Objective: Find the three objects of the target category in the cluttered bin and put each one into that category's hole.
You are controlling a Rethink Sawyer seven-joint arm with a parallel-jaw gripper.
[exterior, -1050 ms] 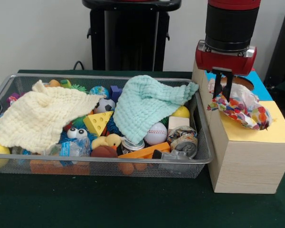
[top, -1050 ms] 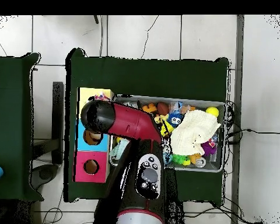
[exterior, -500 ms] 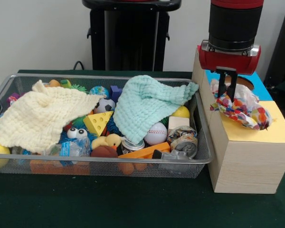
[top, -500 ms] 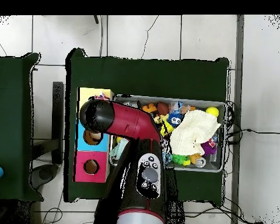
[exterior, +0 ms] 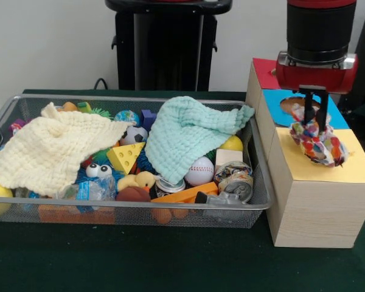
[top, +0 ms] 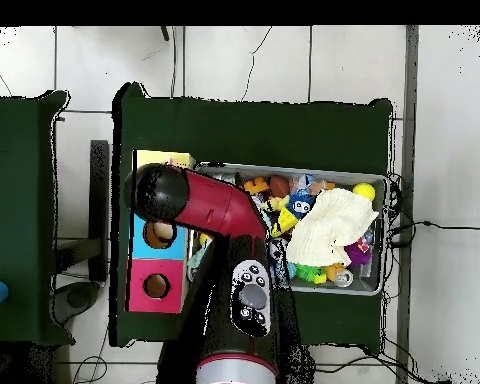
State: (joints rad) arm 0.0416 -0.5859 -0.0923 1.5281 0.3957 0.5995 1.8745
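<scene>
I see my hand (exterior: 314, 115) pinching the spotty cloth (exterior: 317, 141); it hangs long-ways down over the wooden box's (exterior: 310, 201) yellow end.

you have two muslin cloths in the wire bin (exterior: 6, 115): one cream cloth (exterior: 48, 149) and one mint cloth (exterior: 188, 137). count one baseball (exterior: 200, 171), one soccer ball (exterior: 134, 135), one cheese wedge (exterior: 125, 157), one rubber duck (exterior: 137, 180), at least two crushed cans (exterior: 235, 180).

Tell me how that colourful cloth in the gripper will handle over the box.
Probably floppy: the cloth hangs bunched below the gripper and sags onto the box. Likely light, given the small pinch holding it. It may snag or drape over a hole's rim rather than drop cleanly.
</scene>
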